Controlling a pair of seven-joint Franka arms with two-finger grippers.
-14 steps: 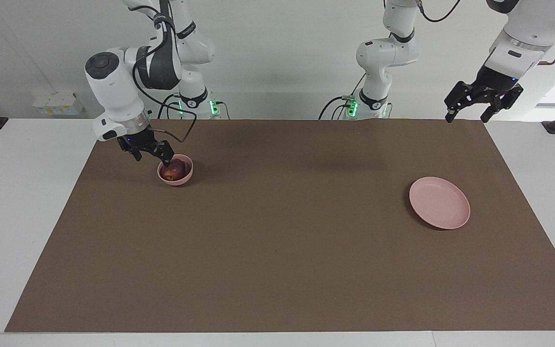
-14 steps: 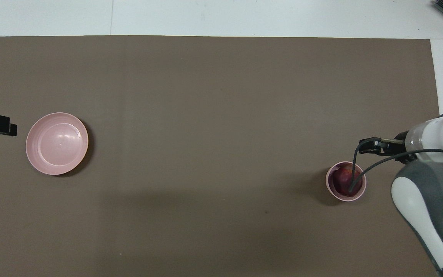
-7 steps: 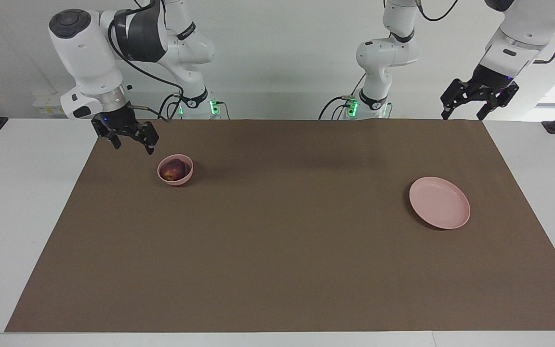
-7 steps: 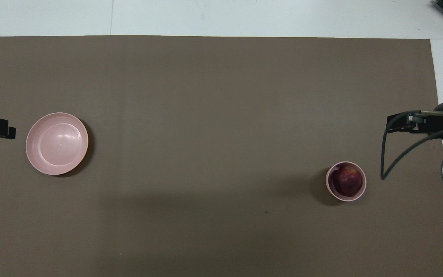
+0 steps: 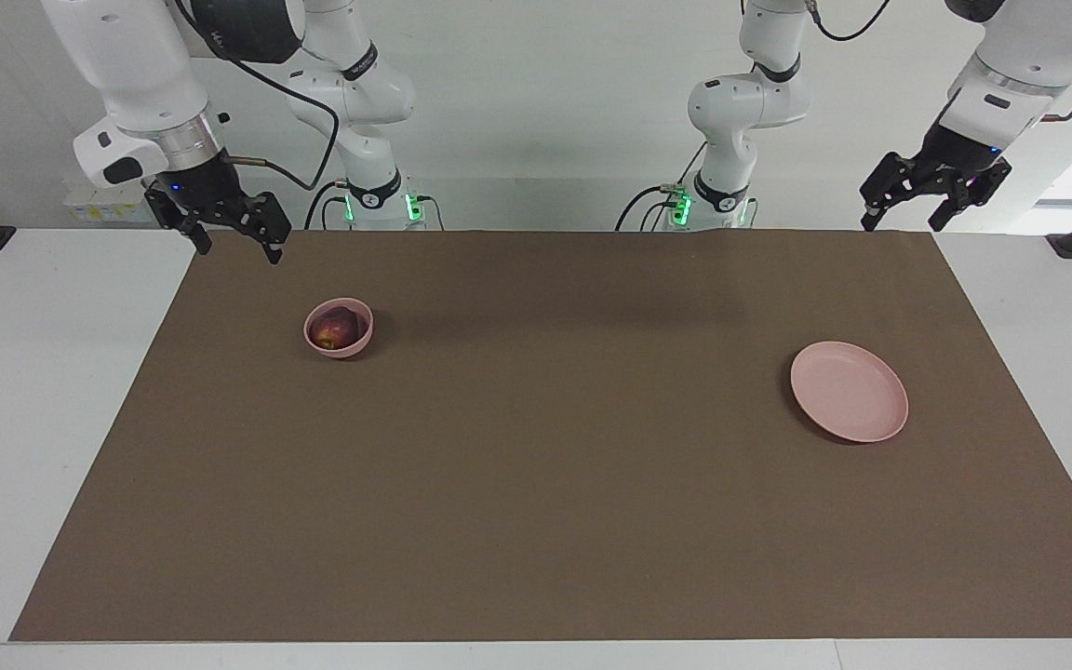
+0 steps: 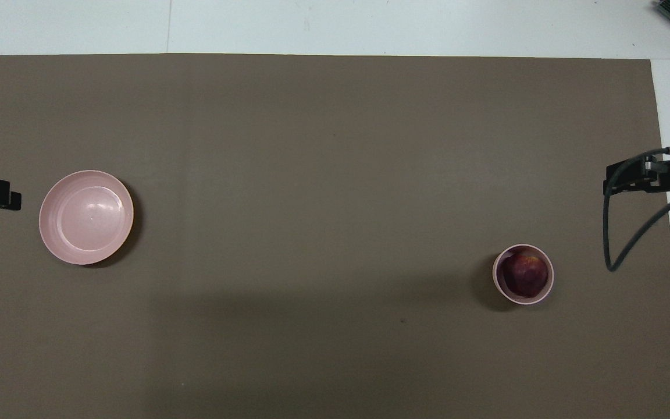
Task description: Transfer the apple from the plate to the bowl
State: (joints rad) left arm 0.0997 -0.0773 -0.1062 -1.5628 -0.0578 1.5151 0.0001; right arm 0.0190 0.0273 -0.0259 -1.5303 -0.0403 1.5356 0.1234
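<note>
The dark red apple [image 5: 335, 328] lies in the small deep pink bowl [image 5: 361, 344] toward the right arm's end of the table; the apple [image 6: 524, 274] and the bowl [image 6: 495, 276] also show in the overhead view. The flat pink plate [image 5: 848, 391] lies bare toward the left arm's end and also shows in the overhead view [image 6: 86, 217]. My right gripper [image 5: 236, 249] is open and empty, raised over the mat's edge, apart from the bowl. My left gripper [image 5: 901, 223] is open and empty, up in the air over the mat's corner by the plate's end.
A brown mat [image 5: 536, 484] covers most of the white table [image 5: 52, 391]. The right arm's black cable [image 6: 608, 244] hangs in a loop over the mat beside the bowl. The arm bases [image 5: 727, 200] stand at the table's robot end.
My right gripper has left the apple in the bowl, risen, and moved away toward the right arm's end of the table. The left gripper has hardly moved.
</note>
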